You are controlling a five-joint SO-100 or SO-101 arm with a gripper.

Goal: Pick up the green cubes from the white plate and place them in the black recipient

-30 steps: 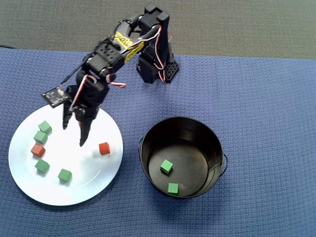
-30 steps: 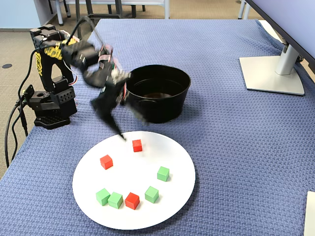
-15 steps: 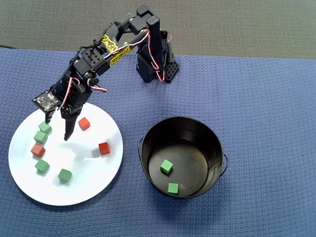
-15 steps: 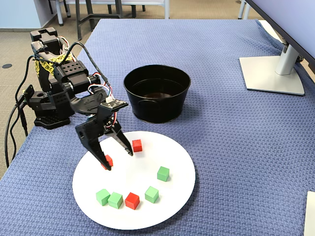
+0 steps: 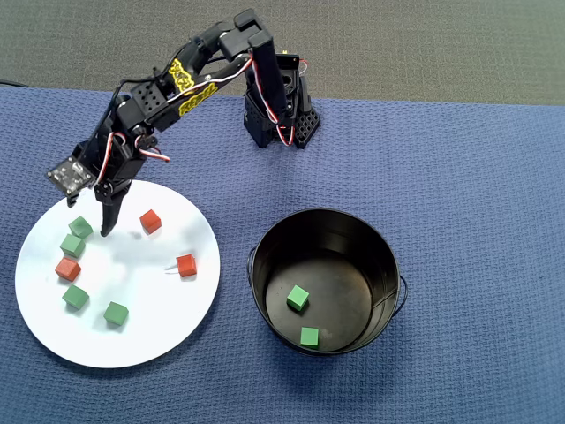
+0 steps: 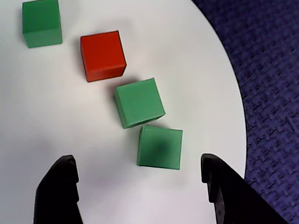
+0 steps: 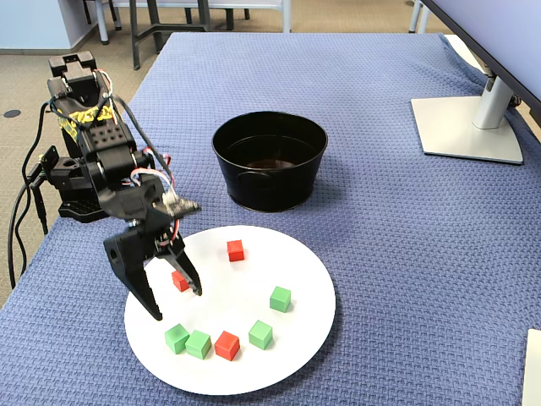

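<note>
Your table wears a blue woven cloth (image 7: 380,220); past its far edge you can see grey floor (image 5: 397,44), and a monitor foot (image 7: 469,127) stands at the right of the fixed view. On the cloth lies the white plate (image 5: 159,327) with four green cubes (image 5: 75,297) and three red cubes (image 5: 185,265). The black bucket (image 5: 384,256) sits just right of the plate overhead, two more green ones inside. Your gripper (image 7: 176,303) hangs over the plate's edge, fingers (image 6: 58,189) spread apart, empty, still above and short of the nearest green cube
</note>
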